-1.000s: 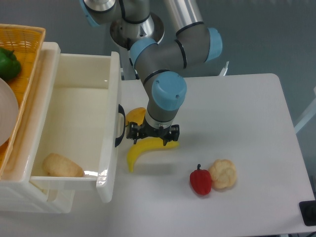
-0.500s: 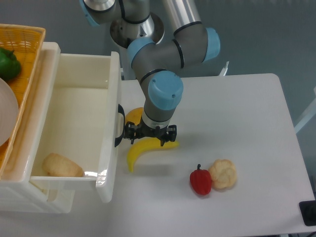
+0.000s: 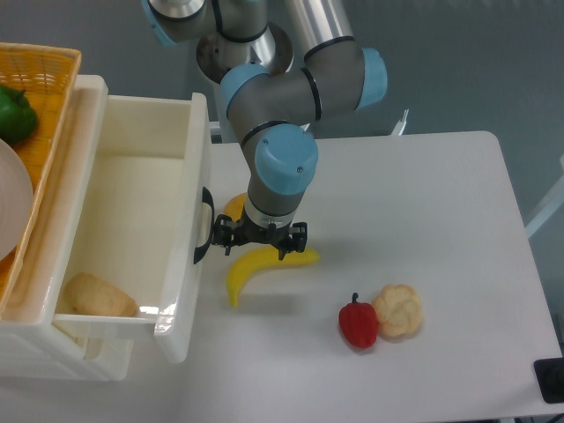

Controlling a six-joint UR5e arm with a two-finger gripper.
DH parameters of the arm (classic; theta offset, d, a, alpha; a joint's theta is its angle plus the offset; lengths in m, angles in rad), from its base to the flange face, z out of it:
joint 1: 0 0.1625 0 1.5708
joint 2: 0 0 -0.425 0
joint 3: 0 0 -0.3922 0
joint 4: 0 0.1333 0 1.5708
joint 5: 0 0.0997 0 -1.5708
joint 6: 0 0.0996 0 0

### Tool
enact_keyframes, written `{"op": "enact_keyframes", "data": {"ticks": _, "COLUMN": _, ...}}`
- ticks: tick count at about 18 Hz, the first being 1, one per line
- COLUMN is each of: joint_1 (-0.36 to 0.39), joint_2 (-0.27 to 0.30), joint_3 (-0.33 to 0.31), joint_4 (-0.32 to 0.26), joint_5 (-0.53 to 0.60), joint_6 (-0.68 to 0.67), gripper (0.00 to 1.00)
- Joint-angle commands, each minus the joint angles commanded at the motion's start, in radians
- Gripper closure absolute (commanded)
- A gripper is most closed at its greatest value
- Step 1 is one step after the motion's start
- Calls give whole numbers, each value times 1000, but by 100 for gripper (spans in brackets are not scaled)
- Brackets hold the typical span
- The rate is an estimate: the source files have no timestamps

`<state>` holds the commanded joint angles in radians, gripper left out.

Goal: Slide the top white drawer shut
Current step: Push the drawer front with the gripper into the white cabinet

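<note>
Glossy cream-white plastic, deep and box-shaped, the top white drawer point(image 3: 132, 220) juts well out of its cabinet at the left edge of the white table point(image 3: 423, 211), its front panel skewed and its curved black handle point(image 3: 204, 226) facing the robot. The grey-and-blue arm's black two-finger gripper point(image 3: 258, 240) hangs low just beside that handle, touching it — its fingers are spread wide open, and nothing is visibly held between them.

Risks crowd the narrow space. A yellow curved banana point(image 3: 256, 267) lies right under the gripper, with a second yellow piece point(image 3: 233, 208) tucked behind it near the drawer front; a push made too low could drag the fruit along and jam it against the panel. Contact on the handle, at the panel's middle, is sliding the drawer home. A pale bread-like lump point(image 3: 97, 296) rests inside near the front corner and may shift with a hard shove.

Clear of the path sit a red pepper point(image 3: 358, 323) touching a beige pastry point(image 3: 398, 309), while an orange wicker basket point(image 3: 44, 79) with a green pepper point(image 3: 16, 113) stands atop the cabinet.
</note>
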<state>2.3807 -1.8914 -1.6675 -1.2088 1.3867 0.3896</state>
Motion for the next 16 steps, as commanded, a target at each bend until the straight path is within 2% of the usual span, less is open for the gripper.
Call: {"op": "enact_keyframes", "data": {"ticks": 16, "joint_1": -38, "joint_2": 21, "joint_3": 2, "joint_4": -17, "joint_5": -20, "joint_6": -3, "gripper": 0}}
